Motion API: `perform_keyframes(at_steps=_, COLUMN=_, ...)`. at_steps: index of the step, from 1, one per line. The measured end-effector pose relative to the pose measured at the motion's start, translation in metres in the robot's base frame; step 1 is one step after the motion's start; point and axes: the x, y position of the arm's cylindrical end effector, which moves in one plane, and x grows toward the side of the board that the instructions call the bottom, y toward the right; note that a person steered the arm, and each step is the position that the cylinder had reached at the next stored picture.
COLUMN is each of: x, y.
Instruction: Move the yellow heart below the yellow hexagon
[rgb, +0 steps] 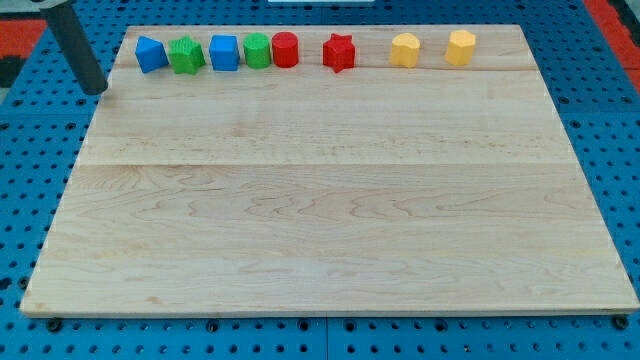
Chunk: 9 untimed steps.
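Observation:
The yellow heart (405, 50) sits near the view's top edge of the wooden board, just left of the yellow hexagon (460, 47). The two are apart by a small gap. My tip (96, 90) is at the view's top left, just off the board's left edge, far from both yellow blocks. It touches no block.
A row of blocks lies along the board's top: a blue block (151, 54), a green star (186, 55), a blue cube (224, 52), a green block (258, 50), a red cylinder (285, 49) and a red star (339, 52). The wooden board (330, 200) rests on a blue pegboard.

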Motion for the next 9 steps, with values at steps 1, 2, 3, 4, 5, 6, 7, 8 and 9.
perform_keyframes(at_steps=1, x=0.015, y=0.003)
perform_keyframes(at_steps=2, x=0.034, y=0.016)
perform_keyframes(at_steps=3, x=0.027, y=-0.012)
perform_keyframes(at_steps=4, x=0.019, y=-0.011)
perform_keyframes(at_steps=5, x=-0.04, y=-0.013)
perform_keyframes(at_steps=6, x=-0.063, y=0.001)
perform_keyframes(at_steps=7, x=-0.123, y=0.013)
perform_keyframes(at_steps=8, x=-0.129, y=0.023)
perform_keyframes(at_steps=9, x=-0.129, y=0.056)
